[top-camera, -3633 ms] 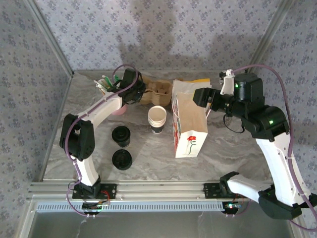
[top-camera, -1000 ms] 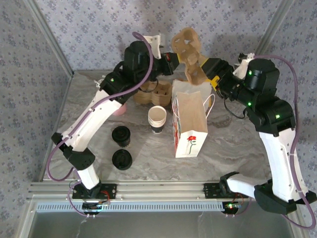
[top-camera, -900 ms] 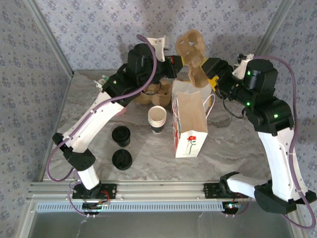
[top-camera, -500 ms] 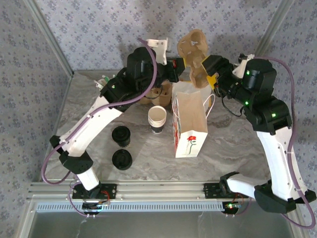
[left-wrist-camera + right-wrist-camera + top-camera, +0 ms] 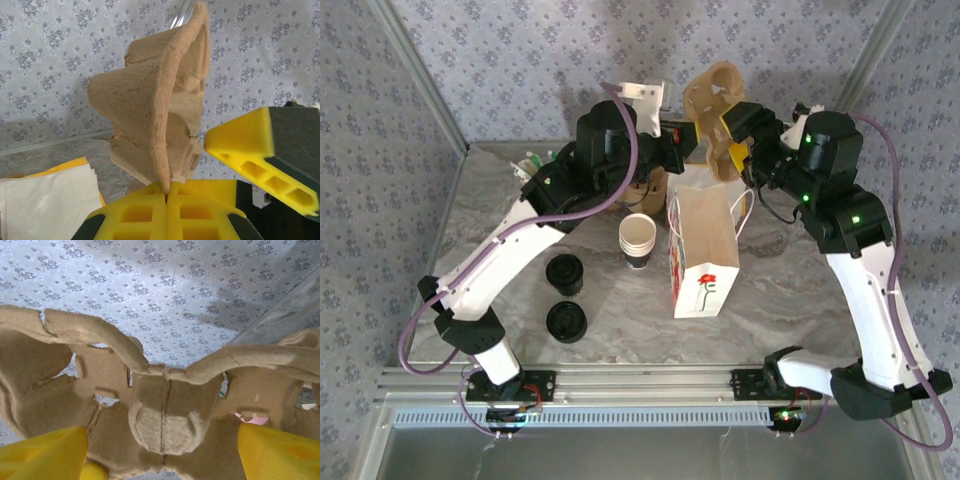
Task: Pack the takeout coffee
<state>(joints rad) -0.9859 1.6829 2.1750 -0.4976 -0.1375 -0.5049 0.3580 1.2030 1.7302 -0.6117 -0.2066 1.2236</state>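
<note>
A brown moulded cup carrier [image 5: 708, 95] hangs in the air above the open mouth of the white paper bag [image 5: 705, 250]. My left gripper [image 5: 682, 133] is shut on the carrier's thin edge [image 5: 166, 192]. From the right, my right gripper [image 5: 732, 135] has its jaws wide, a yellow finger against each side of the carrier's middle [image 5: 163, 440]. One of its fingers [image 5: 250, 145] meets the carrier [image 5: 150, 115] in the left wrist view. The takeout coffee [image 5: 564, 272], a small cup with a black lid, stands on the table at the left, far from both grippers.
A loose black lid [image 5: 566, 321] lies in front of the coffee. A stack of white cups [image 5: 637, 240] stands just left of the bag. More brown carriers [image 5: 642, 185] sit at the back, under my left arm. White and yellow napkins [image 5: 45, 200] lie beside them.
Both grippers have risen, the left one far, lifting the carrier off the table and to the right, above the bag's mouth. The left arm has stretched further across. Nothing else on the table has moved.
</note>
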